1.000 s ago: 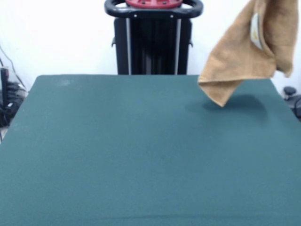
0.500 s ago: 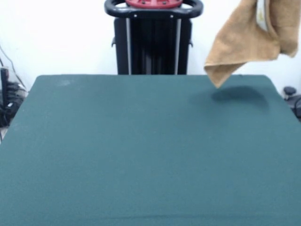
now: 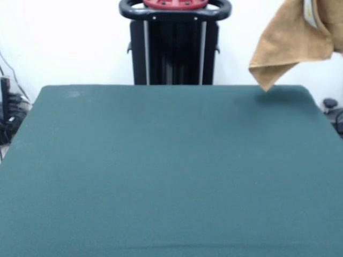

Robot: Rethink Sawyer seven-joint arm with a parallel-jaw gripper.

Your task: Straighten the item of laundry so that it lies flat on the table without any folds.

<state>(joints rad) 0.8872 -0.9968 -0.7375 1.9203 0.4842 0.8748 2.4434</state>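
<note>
The tan terry towel [image 3: 292,40] hangs in the air at the top right of the front view, above the far right corner of the dark green table [image 3: 161,171]. Its lowest corner points down just over the table's far edge, and a small white label [image 3: 308,8] shows near the top edge of the picture. The towel's upper part runs out of the picture, so what holds it is hidden. The gripper is not visible in this view.
The robot's black pedestal [image 3: 174,45] with a red top stands behind the table's far edge at the middle. Dark cables and gear [image 3: 8,115] lie off the table's left side, and a dark object [image 3: 332,107] lies off its right side.
The towel has risen and moved to the right over the last second. Its lowest corner has lifted off the table area, and its shadow has shrunk toward the far right corner.
</note>
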